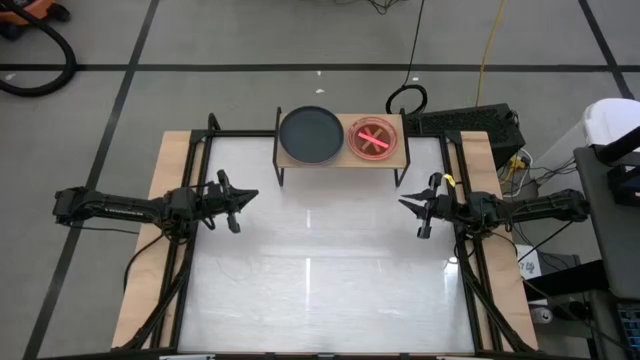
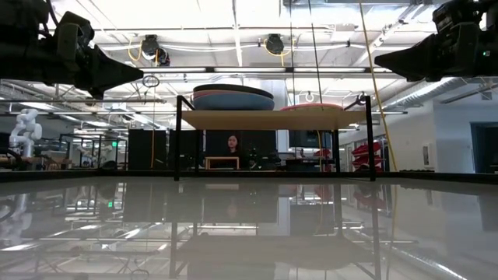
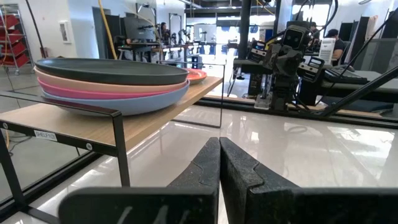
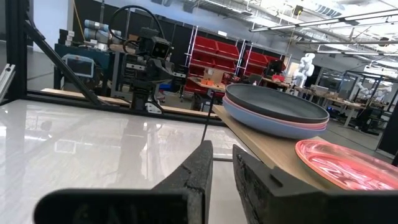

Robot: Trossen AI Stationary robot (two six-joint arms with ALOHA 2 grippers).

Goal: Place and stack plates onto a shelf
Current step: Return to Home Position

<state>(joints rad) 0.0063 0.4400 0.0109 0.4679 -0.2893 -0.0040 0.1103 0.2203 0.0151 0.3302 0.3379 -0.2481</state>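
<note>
The left gripper [image 1: 250, 197] hangs empty above the white tabletop [image 1: 320, 290], its fingers pressed together in its own wrist view, and points across the table at the right gripper [image 1: 405, 203], which is also empty, with a narrow gap between its fingers. The two are well apart. Beyond the gap between them, at the table's far edge, stands the shelf [image 1: 342, 160], a light-wood board on thin black legs. On the end nearer the left gripper sits a stack of four large plates: the black plate [image 1: 310, 134] on top, then the salmon plate [image 3: 93, 81], the magenta plate [image 3: 74, 91] and the blue plate [image 3: 124, 103] on the board. Just beside that stack, on the end nearer the right gripper, lie the small translucent plates [image 1: 375, 139], reddish-orange from above; how many are stacked there cannot be told. Through the shelf's legs in the low view, a person [image 2: 232, 145] shows in the room behind.
</note>
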